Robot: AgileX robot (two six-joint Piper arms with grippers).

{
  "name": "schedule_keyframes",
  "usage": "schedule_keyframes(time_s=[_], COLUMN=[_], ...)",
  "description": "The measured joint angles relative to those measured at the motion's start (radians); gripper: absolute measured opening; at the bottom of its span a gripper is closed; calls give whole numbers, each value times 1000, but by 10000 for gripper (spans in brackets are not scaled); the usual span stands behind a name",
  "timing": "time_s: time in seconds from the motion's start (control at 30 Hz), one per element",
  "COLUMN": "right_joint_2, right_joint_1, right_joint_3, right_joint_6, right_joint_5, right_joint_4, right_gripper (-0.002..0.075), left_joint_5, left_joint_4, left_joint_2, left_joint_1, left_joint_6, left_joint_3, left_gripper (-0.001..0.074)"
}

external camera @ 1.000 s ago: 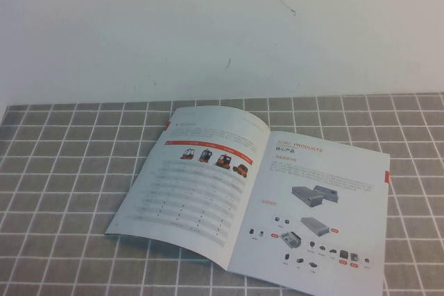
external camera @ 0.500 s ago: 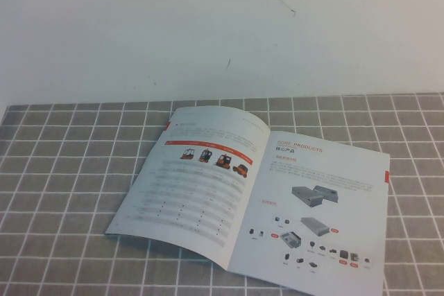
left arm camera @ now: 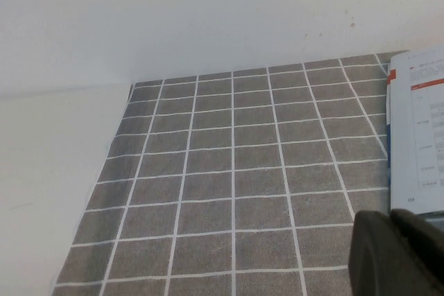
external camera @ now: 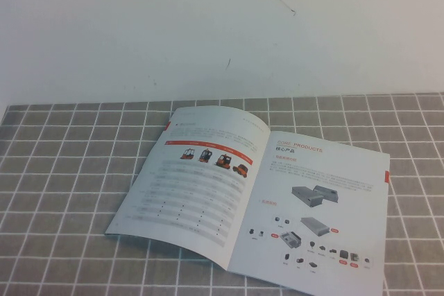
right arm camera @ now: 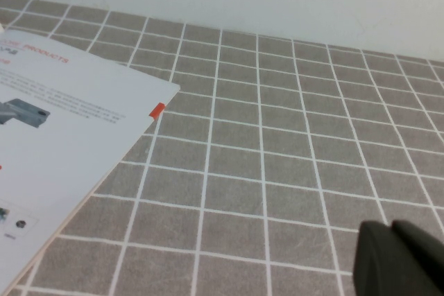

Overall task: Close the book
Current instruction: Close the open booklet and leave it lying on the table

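Grey checked tablecloth with white grid lines [external camera: 69,171] fills the work area below a plain white wall [external camera: 208,25]. The white glossy paper booklet [external camera: 257,199] lies on it, centre to right and towards the robot's side. It is fully open with its spine slanted, the left page bowed upward and the right page flat. We judge the closing not yet begun.

The left gripper [left arm camera: 397,251] shows only as a dark shape in its own wrist view, over cloth beside the left page's outer edge. The right gripper [right arm camera: 397,258] shows likewise, over bare cloth off the right page's corner. Neither appears in the high view, and we cannot tell whether either is open or closed.

Risks, in our judgement:
- A push on a thin sheet may slide the whole booklet across the cloth instead of turning the page.
- A flat page gives little edge to catch, so it may crease or buckle.
- The bowed page may spring back open.

Legible writing: a red heading "CORE PRODUCTS" on the right page, with Chinese characters beneath. The remaining print is too small to read.
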Motion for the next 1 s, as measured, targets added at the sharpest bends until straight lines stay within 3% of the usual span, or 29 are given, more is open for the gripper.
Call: schedule_keyframes(time_s=[1.0], right_joint_2=[0], right_joint_1=[0], right_joint_3=[0], right_joint_6=[0], right_joint_5=[0], right_joint_4=[0], right_gripper=[-3], left_joint_5=[110], left_joint_4=[-16], left_joint_2=[0], left_joint_1=[0], left_joint_6=[0], left_joint_3=[-4], left_gripper=[-2])
